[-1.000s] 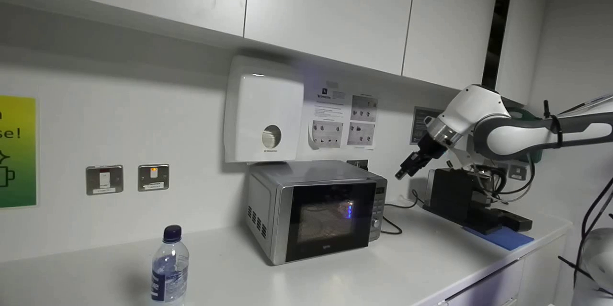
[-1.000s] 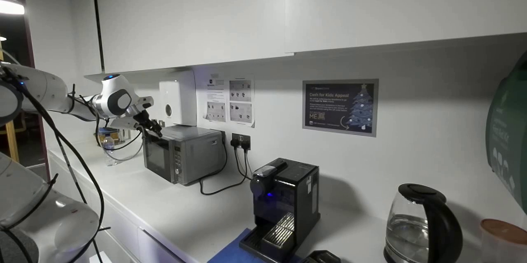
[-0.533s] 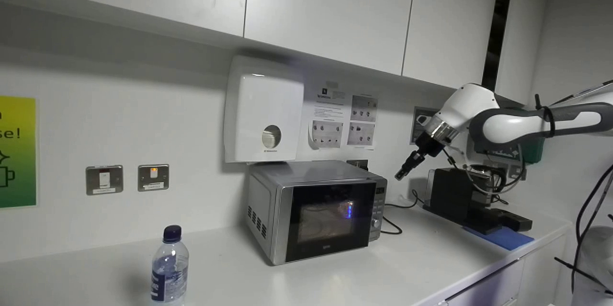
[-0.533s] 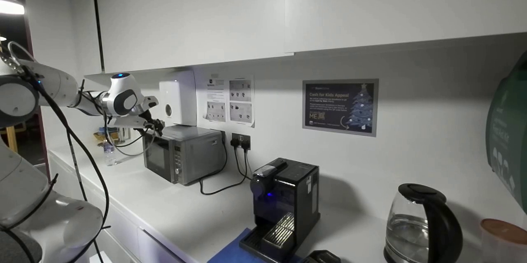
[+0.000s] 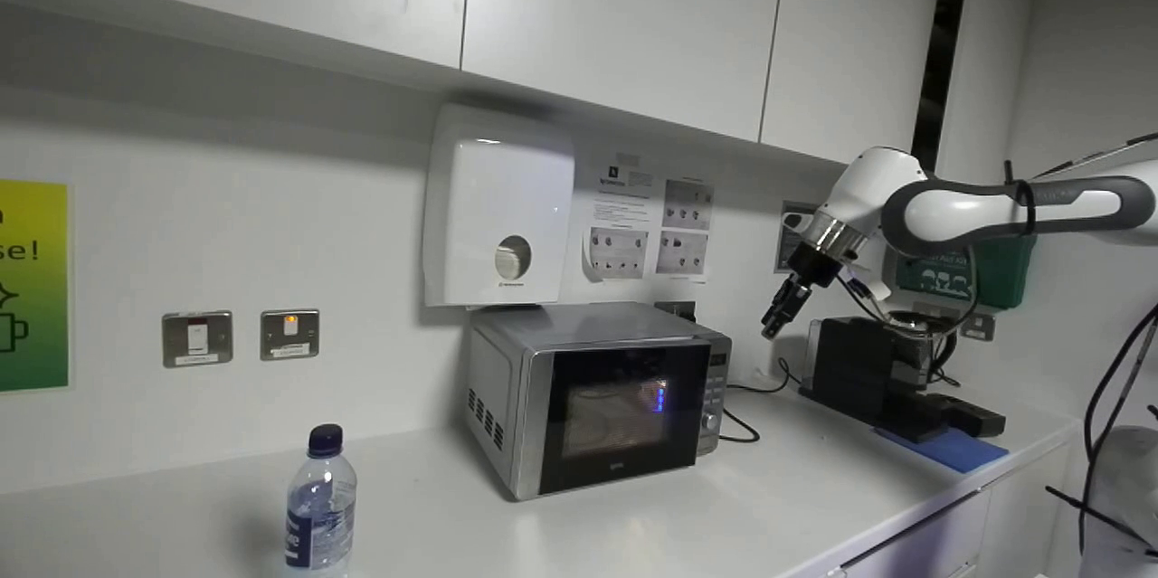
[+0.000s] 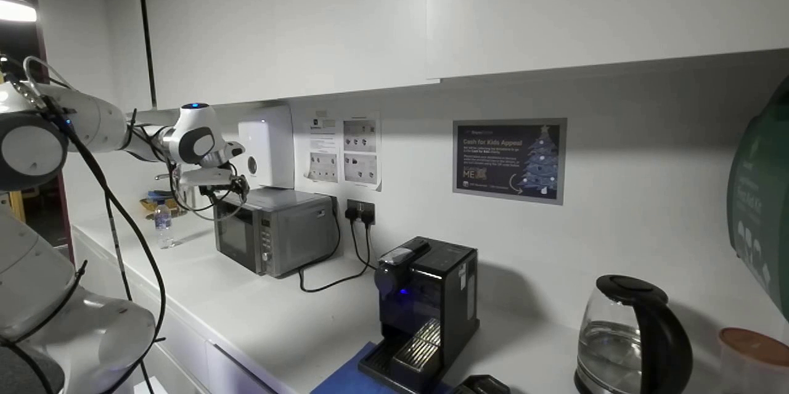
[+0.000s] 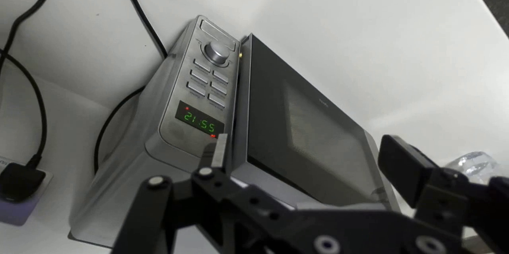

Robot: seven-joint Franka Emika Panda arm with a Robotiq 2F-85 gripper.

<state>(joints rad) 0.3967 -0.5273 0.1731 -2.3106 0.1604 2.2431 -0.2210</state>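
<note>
Tool (image 7: 307, 150) spread wide, only air between fingers (image 7: 402, 168), apart from microwave (image 5: 597, 402), near control panel (image 7: 204, 79).

The pincer (image 6: 241, 188) hangs near the microwave (image 6: 302, 233) — a kettle (image 6: 610, 348) (part-filled) well apart.

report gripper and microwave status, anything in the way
Gripper open, empty. Microwave ahead, untouched, display lit. Bottle beyond, nothing seen between.

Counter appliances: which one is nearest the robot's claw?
The silver microwave: it alone of the appliances appears in the wrist view, by the open gripper; the coffee machine and kettle stand farther along.
</note>
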